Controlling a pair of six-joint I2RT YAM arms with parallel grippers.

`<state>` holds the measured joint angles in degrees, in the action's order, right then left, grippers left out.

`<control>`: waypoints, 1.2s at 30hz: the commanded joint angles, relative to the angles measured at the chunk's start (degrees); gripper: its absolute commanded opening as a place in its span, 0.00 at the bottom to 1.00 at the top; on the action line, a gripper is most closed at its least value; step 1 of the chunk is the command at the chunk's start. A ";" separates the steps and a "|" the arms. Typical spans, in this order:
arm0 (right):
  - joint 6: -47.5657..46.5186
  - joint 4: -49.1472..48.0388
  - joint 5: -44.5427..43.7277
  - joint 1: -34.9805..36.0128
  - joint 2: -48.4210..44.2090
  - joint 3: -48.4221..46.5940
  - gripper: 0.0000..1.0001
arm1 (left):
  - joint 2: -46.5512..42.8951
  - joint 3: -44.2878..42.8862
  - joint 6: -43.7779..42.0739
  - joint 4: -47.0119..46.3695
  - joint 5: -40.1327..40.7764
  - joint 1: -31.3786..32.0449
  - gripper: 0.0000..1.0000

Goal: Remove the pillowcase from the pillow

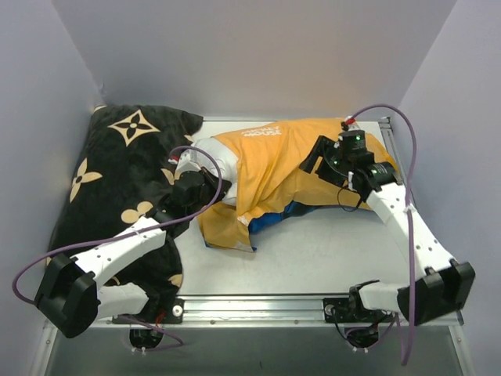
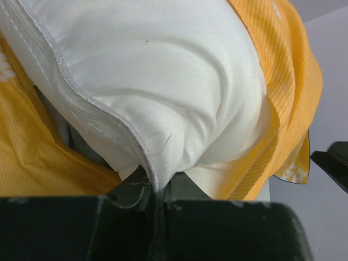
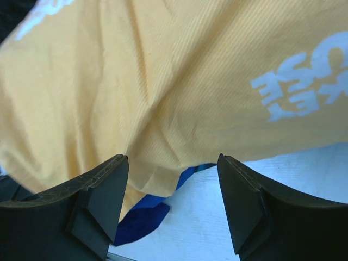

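Left arm (image 1: 129, 243): reaching forward; left gripper (image 2: 156, 187) pinched tight on pillow (image 2: 179, 81) seam. Right arm (image 1: 407, 223): extended forward, wrist bent left; right gripper (image 3: 173, 166) jaws parted, empty.

A black cushion (image 1: 125, 164) with tan flower motifs lies along the left edge of the table (image 1: 313, 251), running from the far-left corner down to the near edge. One large four-petal flower sits at its far end, another by its left edge, and smaller ones show toward its right side. The table is pale grey, with a metal rail (image 1: 258, 305) along its near edge. Plain pale walls (image 1: 258, 55) enclose the left, far and right sides.
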<state>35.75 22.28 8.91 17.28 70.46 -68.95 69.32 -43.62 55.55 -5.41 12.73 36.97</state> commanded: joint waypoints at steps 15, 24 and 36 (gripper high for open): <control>-1.20 6.37 -11.01 -1.45 16.64 -15.87 0.01 | -6.12 -10.87 -7.03 10.59 1.42 -0.14 0.00; -1.73 7.16 -9.35 -2.60 14.63 -15.07 0.53 | -6.92 -14.75 -9.67 12.80 0.81 -0.15 0.00; 1.43 6.99 -14.97 6.27 13.48 -17.18 0.59 | -6.13 -13.78 -9.23 11.91 0.63 0.73 0.00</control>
<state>36.07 28.53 -2.13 21.85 84.64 -83.99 64.51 -54.63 47.55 11.00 13.28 37.41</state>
